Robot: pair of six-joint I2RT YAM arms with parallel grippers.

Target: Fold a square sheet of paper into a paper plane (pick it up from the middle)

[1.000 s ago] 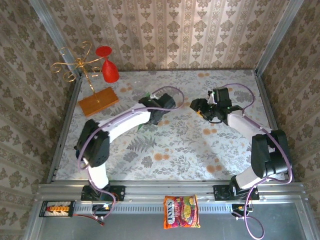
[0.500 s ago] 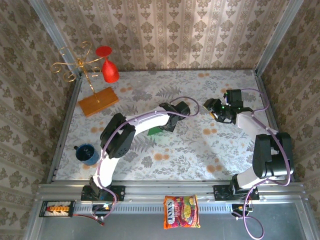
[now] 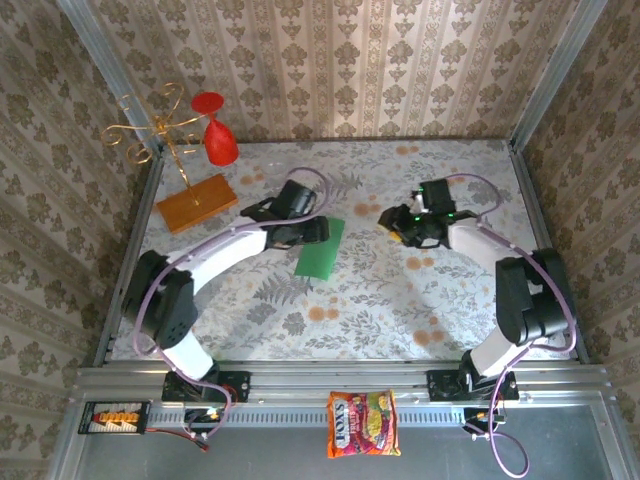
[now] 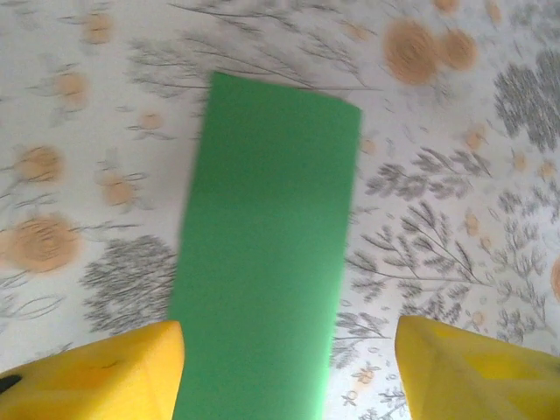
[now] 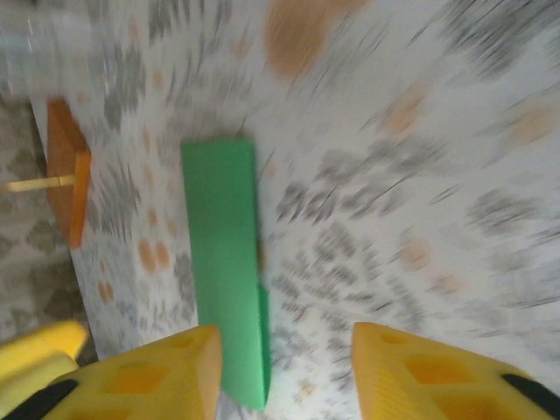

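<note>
Lying flat mid-bench (image 3: pixel 400 300), the folded green paper (image 3: pixel 320 250) sits loose. Left gripper (image 3: pixel 318 231) hovers at its 11 o'clock edge, jaws wide, holding nothing; right gripper (image 3: pixel 390 220) is at 2 o'clock, jaws parted, empty too.

- The square sheet of paper (image 3: pixel 320 248) is plain bright green and unprinted. It shows as a narrow rectangle, clearly longer than wide, apparently folded in half.
- It lies flat on the table (image 3: pixel 400 300), around the middle and a little left of centre.
- Its long sides slant from near-left to far-right.
- Its visible corners are square and its edges straight.
- In the blurred right wrist view, a darker sliver runs along one long edge (image 5: pixel 262 346).
</note>
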